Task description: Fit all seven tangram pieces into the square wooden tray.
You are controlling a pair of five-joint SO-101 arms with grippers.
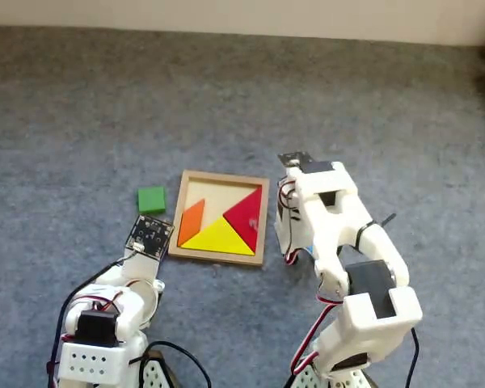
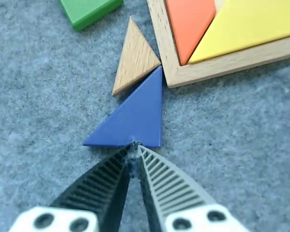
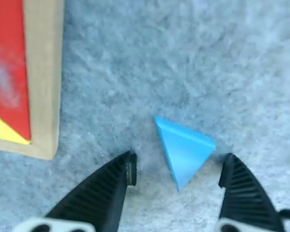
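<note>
Left tool (image 2: 134, 147): pinched almost shut, holding nothing; from above it sits at about 8 o'clock of the tray (image 1: 184, 182).
Nearest to left tool: the dark blue triangle (image 2: 135, 118) lies flat on the surface (image 1: 105, 121), one short edge touching the tool's tips.
Next out: a plain wood triangle (image 2: 134, 58) meets the dark blue one's far point, right beside the tray's frame.
Further out: a green square (image 1: 151, 199) lies on the surface at about 9 o'clock of the tray, just apart from it.
Right tool (image 3: 179, 169): spread wide, gripping nothing; it stands near 4 o'clock of the tray.
Nearest to right tool: the light blue triangle (image 3: 186, 147) lies on the surface between the two fingers; I cannot tell if either touches it.
Tray: flat on the surface between the two arms, holding an orange piece (image 1: 191, 221) at 8 o'clock, a yellow triangle (image 1: 218, 237) at 6 o'clock and a red triangle (image 1: 246, 214) at 3 o'clock; the part toward 11 o'clock is bare wood.
</note>
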